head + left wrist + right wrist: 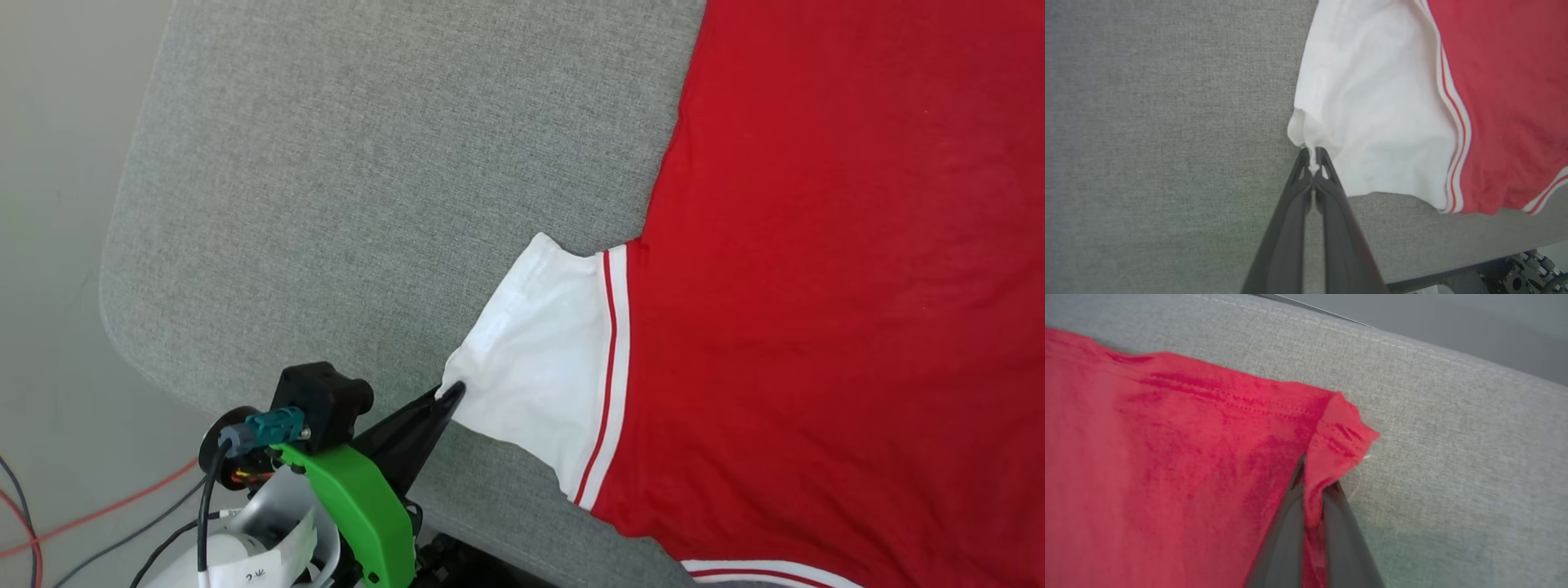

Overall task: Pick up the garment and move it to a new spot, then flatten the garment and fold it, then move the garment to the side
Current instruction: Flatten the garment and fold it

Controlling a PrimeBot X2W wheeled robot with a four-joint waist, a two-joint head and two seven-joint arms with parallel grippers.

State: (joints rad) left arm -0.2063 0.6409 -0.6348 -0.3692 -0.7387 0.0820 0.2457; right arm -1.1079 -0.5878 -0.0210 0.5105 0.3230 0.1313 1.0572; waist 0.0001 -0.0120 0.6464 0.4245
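The garment (833, 269), a red jersey with a white short sleeve (547, 359) edged in red-and-white stripes, lies spread on a grey fabric surface (367, 180). In the head view my left gripper (451, 394) pinches the sleeve's outer corner at the lower middle. Its wrist view shows the left gripper (1313, 157) shut on a small tuck of the white sleeve (1372, 102). In the right wrist view my right gripper (1312, 486) is shut on a red hem corner of the garment (1167, 465), which is lifted and bunched between the fingers.
The grey surface has a rounded corner (114, 302) at the left, with pale floor beyond. Red and black cables (98, 514) trail on the floor at the lower left. The surface's stitched edge (1412, 347) runs behind the red hem corner.
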